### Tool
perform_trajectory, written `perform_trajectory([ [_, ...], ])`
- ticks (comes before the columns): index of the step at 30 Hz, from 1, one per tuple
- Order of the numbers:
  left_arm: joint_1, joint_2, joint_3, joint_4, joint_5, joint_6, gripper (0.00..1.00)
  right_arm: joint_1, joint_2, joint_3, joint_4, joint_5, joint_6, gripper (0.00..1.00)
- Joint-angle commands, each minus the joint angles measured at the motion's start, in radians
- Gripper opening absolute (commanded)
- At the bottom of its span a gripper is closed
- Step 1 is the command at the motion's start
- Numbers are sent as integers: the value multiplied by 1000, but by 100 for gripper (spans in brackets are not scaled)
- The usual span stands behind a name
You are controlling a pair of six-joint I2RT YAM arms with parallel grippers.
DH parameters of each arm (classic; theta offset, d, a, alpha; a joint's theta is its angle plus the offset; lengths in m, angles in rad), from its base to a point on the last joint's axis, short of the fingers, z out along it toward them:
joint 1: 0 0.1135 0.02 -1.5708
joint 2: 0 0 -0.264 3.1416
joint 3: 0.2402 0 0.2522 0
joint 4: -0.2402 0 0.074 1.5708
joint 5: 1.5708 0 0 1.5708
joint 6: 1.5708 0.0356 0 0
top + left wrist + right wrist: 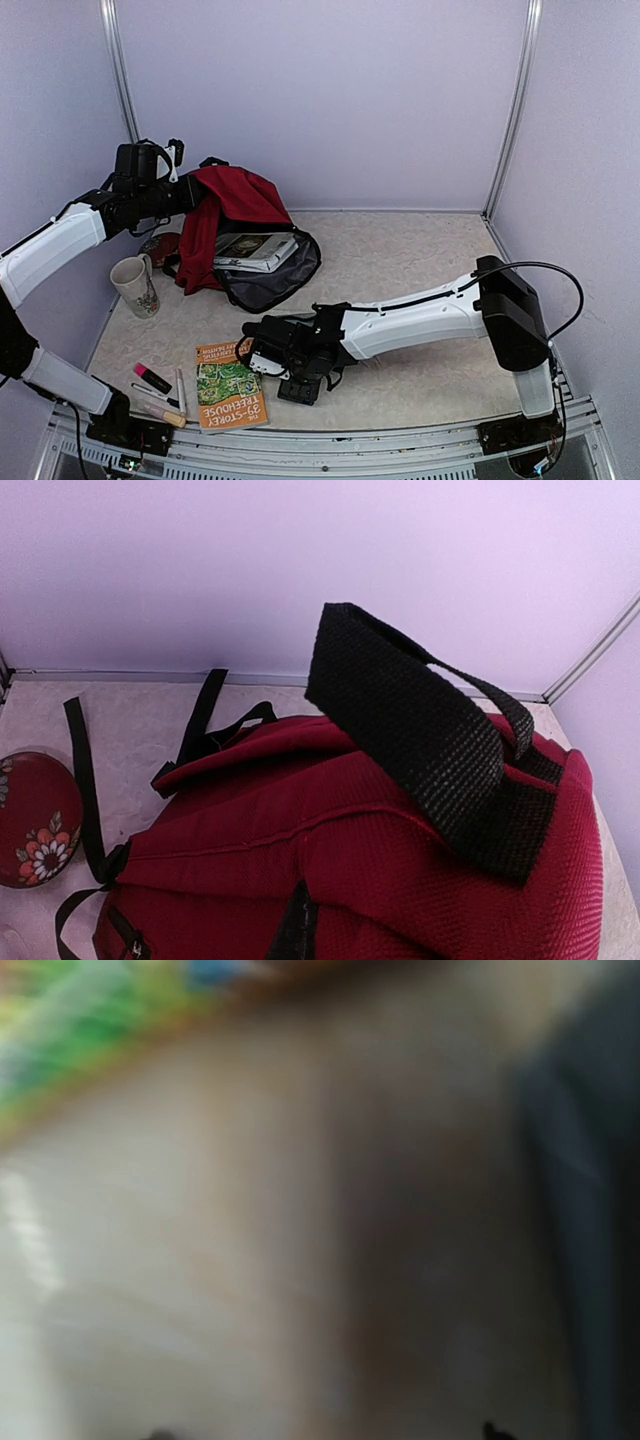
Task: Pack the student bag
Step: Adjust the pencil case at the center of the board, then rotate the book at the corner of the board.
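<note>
On the table (400,260), the left pincer (183,192) holds up the student bag (235,200).

One backpack (236,200), one mug (133,285), one orange book (231,396)

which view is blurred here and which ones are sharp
Right wrist: badly smeared, only a green-orange patch, likely the book, and pale table readable; left wrist: crisp on the student bag and its black handle; top external: sharp, evenly lit, soft shadows.
</note>
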Motion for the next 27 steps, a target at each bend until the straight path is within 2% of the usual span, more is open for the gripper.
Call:
perform_trajectory([
  [1, 6, -10, 0, 83, 33, -22, 0, 73, -74, -34, 158, -138, -40, 81],
  [4, 6, -5, 0, 83, 39, -24, 0, 111, -76, -22, 213, -163, -61, 87],
  [6, 6, -3, -1, 83, 45, -22, 0, 120, -49, 4, 215, -184, -60, 99],
  [10, 6, -6, 0, 83, 44, -20, 0, 119, 38, 73, 124, -102, -27, 100],
  [16, 6, 0, 0, 84, 56, -22, 0, 119, 98, 103, 78, 3, 5, 100],
  [19, 6, 5, -3, 85, 57, -23, 0, 114, 113, 119, 64, 72, 30, 97],
  [23, 6, 12, -2, 85, 59, -23, 0, 58, 71, 70, 90, 145, 128, 83],
  [27, 6, 17, -2, 85, 62, -23, 0, -16, -4, -36, 172, 142, 225, 71],
])
